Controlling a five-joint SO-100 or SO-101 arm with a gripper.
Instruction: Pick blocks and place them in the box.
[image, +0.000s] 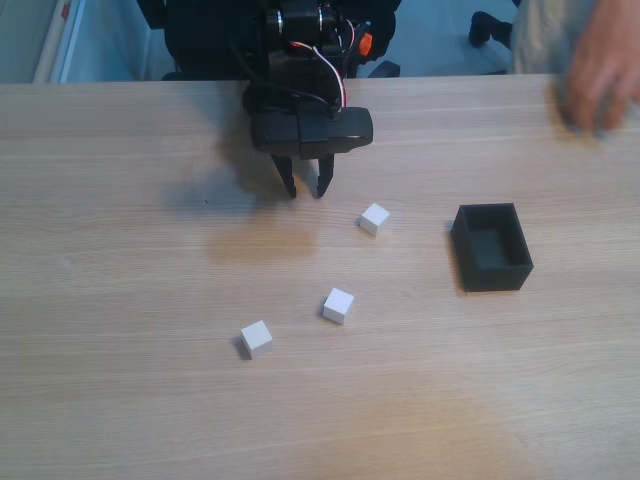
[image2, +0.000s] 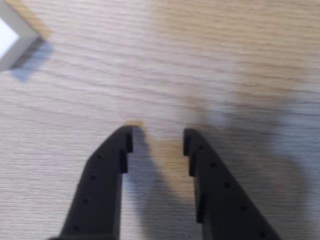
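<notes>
Three white blocks lie on the wooden table in the fixed view: one (image: 374, 219) just right of the gripper, one (image: 338, 305) in the middle, one (image: 256, 339) lower left. The black box (image: 491, 247) stands open-topped at the right and holds nothing. My black gripper (image: 306, 188) hangs over the table near the back, open, with nothing between its fingers. In the wrist view the gripper (image2: 157, 137) points at bare wood, and a white block (image2: 12, 40) shows at the upper left corner, apart from the fingers.
A person's hand (image: 600, 70) hovers over the table's back right corner. The arm's base (image: 300, 40) stands at the back edge. Bare wood stretches across the left and front of the table.
</notes>
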